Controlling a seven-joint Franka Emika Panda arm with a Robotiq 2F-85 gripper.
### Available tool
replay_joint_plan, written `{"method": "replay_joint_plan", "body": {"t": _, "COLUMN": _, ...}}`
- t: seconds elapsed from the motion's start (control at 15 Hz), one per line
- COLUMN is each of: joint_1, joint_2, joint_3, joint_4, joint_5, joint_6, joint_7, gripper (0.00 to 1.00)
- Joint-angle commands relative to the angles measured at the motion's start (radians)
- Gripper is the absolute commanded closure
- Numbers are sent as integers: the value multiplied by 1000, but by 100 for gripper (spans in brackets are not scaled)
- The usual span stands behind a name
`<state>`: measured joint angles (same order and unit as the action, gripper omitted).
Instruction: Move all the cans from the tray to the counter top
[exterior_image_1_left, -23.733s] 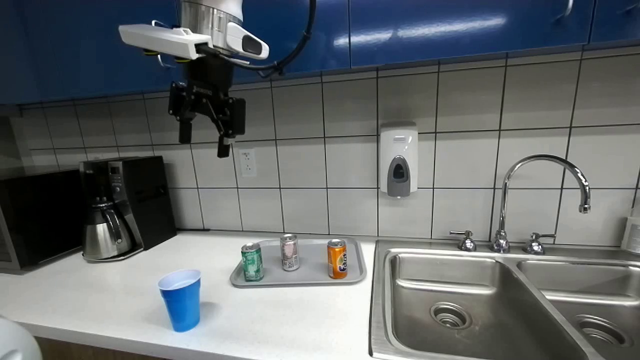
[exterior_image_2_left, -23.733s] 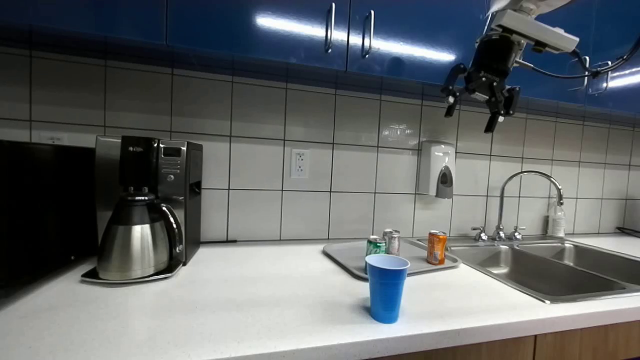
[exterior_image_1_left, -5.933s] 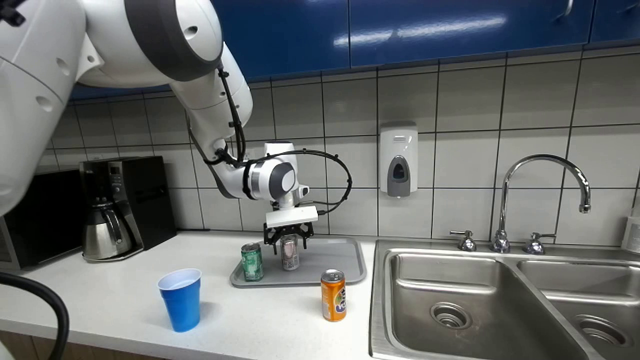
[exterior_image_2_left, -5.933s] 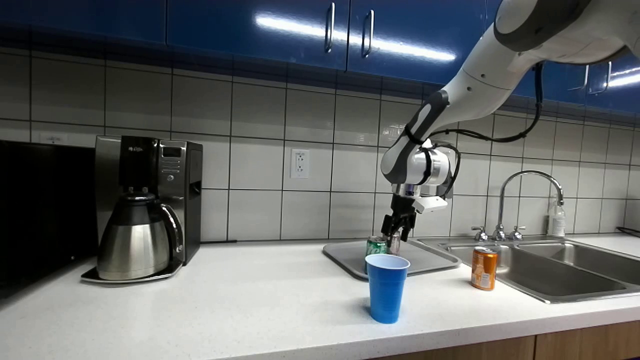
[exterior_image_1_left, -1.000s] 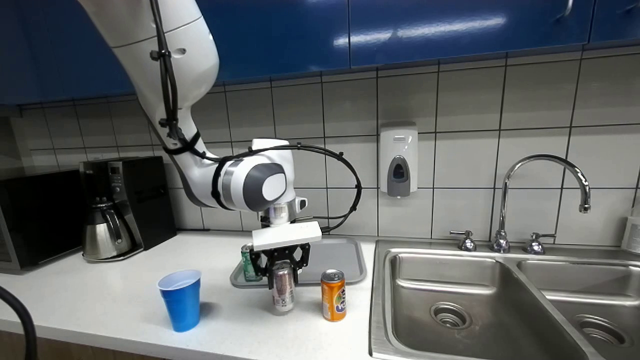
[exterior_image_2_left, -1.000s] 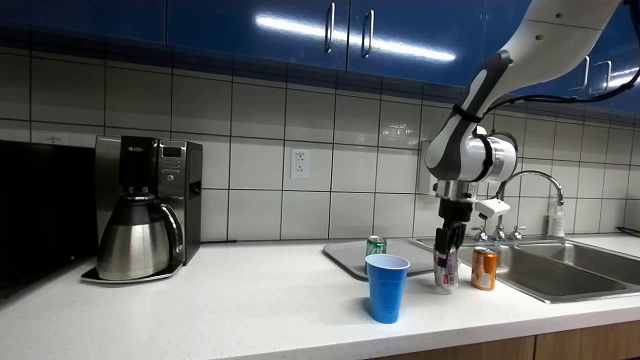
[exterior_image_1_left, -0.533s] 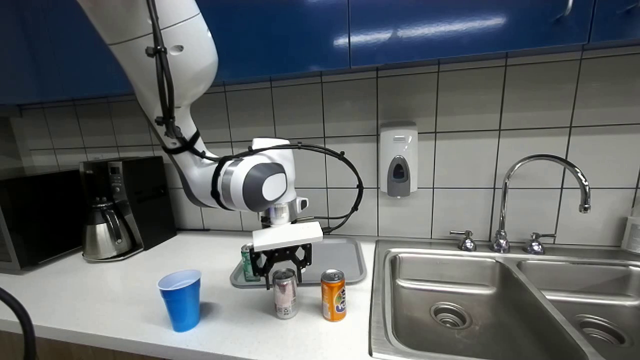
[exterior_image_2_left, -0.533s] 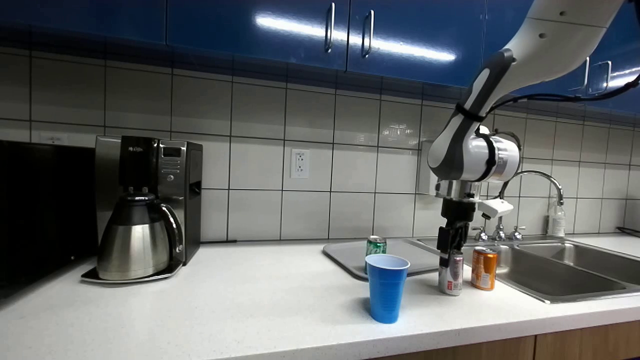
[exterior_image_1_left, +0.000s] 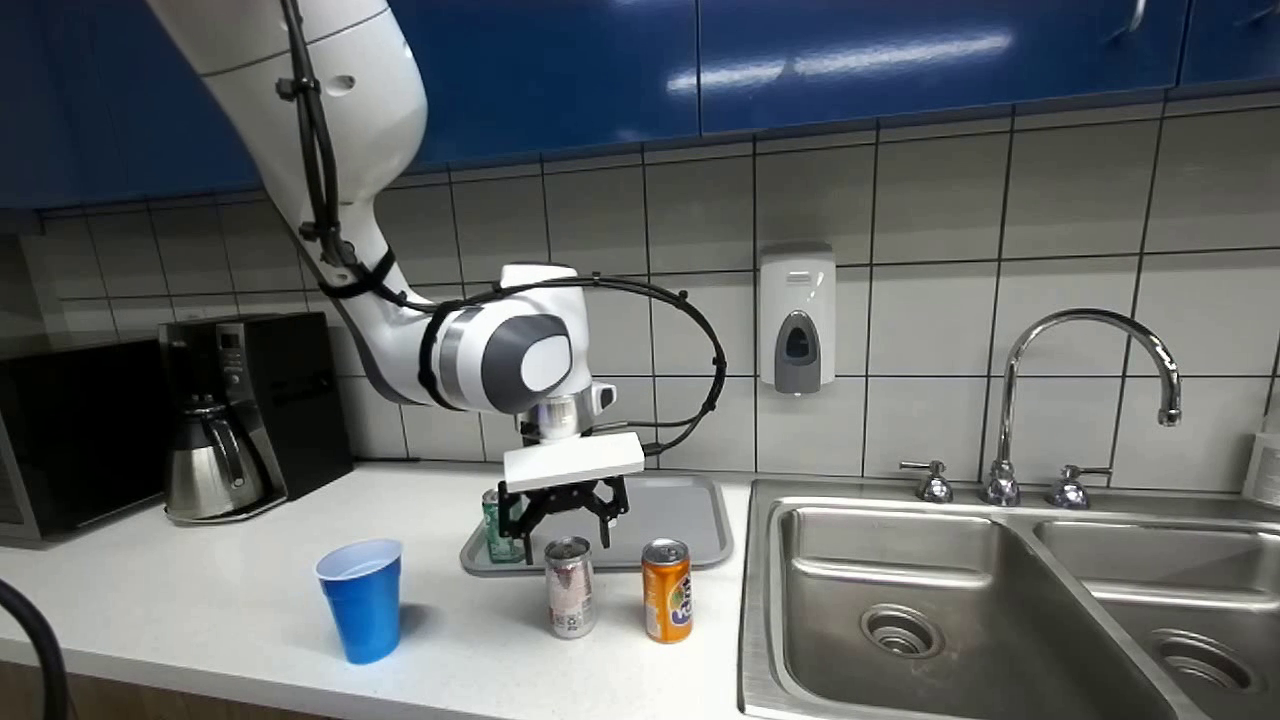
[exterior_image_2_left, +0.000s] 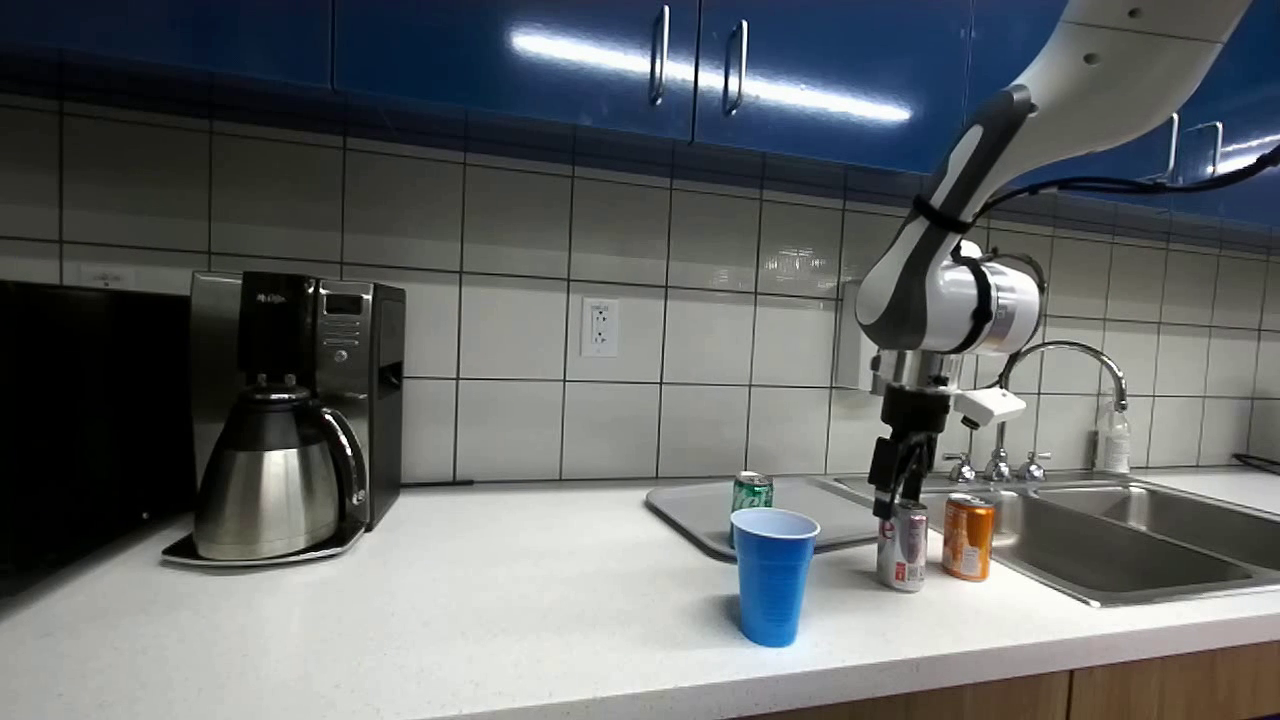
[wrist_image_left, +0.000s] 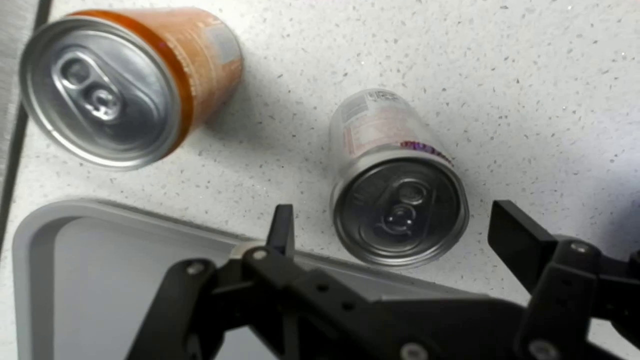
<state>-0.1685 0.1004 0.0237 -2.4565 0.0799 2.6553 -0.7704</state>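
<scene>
The silver-grey can (exterior_image_1_left: 571, 605) stands upright on the white counter top (exterior_image_1_left: 480, 650) in front of the tray (exterior_image_1_left: 665, 515). It also shows in the wrist view (wrist_image_left: 375, 127). The orange can (exterior_image_1_left: 660, 605) stands upright on the counter beside it, toward the sink; it also shows in the wrist view (wrist_image_left: 210, 65). The green can (exterior_image_1_left: 496, 540) stands on the tray, partly hidden by my gripper; the blue cup hides part of it in an exterior view (exterior_image_2_left: 752, 488). My gripper (exterior_image_1_left: 567, 545) is open just above the silver-grey can, fingers apart on either side of its top (wrist_image_left: 395, 215).
A blue plastic cup (exterior_image_1_left: 362, 605) stands near the counter's front edge, in front of the green can in an exterior view (exterior_image_2_left: 772, 585). The steel sink (exterior_image_1_left: 900, 570) lies beside the orange can. A coffee maker (exterior_image_1_left: 290, 400) stands at the far end. A tiled wall rises behind the tray.
The orange can, then the silver-grey can, moved from tray to counter. Within the last second my gripper opened, released the silver-grey can and rose slightly. The green can stayed put.
</scene>
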Motion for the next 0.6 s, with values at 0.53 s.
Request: {"method": "replay_joint_plan", "body": {"t": 0.53, "joint_1": 55, "joint_2": -77, "joint_3": -16, "joint_4": 16, "joint_5": 48, "joint_6": -26, "joint_7": -73, "gripper": 0}}
